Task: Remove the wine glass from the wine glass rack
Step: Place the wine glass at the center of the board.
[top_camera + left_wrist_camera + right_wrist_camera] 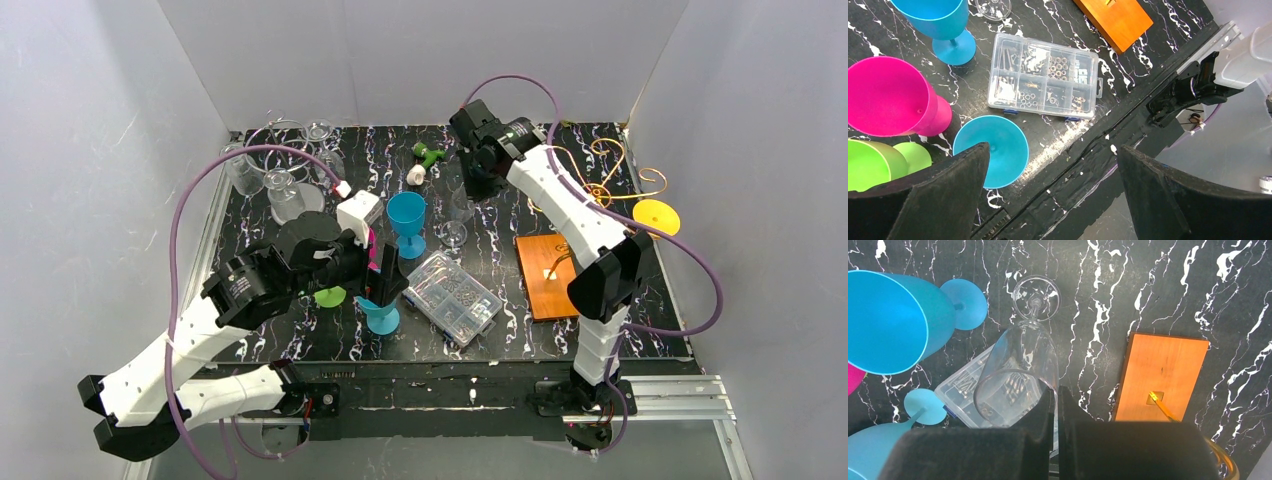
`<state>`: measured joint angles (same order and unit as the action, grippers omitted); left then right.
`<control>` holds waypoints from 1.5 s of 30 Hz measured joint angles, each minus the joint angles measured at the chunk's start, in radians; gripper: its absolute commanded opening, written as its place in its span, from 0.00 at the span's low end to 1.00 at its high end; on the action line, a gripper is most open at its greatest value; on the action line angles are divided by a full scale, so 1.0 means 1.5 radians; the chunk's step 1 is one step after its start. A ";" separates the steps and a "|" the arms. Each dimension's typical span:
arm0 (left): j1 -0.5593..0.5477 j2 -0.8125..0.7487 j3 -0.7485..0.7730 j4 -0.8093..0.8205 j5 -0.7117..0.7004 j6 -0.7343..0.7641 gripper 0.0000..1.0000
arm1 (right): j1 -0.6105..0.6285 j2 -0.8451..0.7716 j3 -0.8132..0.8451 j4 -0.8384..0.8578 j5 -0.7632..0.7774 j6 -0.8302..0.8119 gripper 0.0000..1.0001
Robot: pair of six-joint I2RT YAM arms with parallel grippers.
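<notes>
Boxed in by plain white walls [400,60] on three sides. Black marble-look tabletop [280,345] with white veins, pretty glossy under bright, even light. Silver aluminium rail [680,395] near right, grey floor [450,460] below.

No legible text, labels or numbers anywhere, small print possibly blurred

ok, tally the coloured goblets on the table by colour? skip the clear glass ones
Blue goblets: 2
Pink goblet: 1
Green goblet: 1
Yellow goblet: 1
Total: 5
</notes>
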<state>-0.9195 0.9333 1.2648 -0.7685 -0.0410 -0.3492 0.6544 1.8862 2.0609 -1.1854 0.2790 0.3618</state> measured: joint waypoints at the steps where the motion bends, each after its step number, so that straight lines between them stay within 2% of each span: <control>1: 0.000 0.001 0.000 0.000 0.000 0.001 0.98 | -0.001 0.005 0.004 -0.002 -0.004 -0.001 0.01; 5: 0.000 0.001 -0.002 0.001 -0.001 0.002 0.98 | -0.004 0.023 0.021 -0.007 -0.015 -0.005 0.02; 9: 0.000 0.001 -0.011 0.000 -0.001 0.002 0.98 | -0.004 0.032 0.032 -0.015 -0.020 -0.005 0.21; 13: 0.000 0.001 -0.017 0.002 -0.001 0.002 0.98 | -0.004 0.039 0.049 -0.022 -0.024 -0.007 0.32; 18: 0.000 0.001 -0.020 0.003 -0.001 0.002 0.98 | -0.004 0.056 0.093 -0.030 -0.024 -0.006 0.39; 39: 0.000 0.001 -0.025 0.009 -0.005 0.005 0.98 | -0.004 0.068 0.160 -0.046 -0.015 0.001 0.65; 45: 0.000 0.001 -0.028 0.016 -0.006 0.005 0.98 | -0.004 0.037 0.168 -0.045 -0.030 0.001 0.80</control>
<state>-0.9195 0.9352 1.2232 -0.7448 -0.0505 -0.3424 0.6483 1.9411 2.3135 -1.2533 0.2344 0.3637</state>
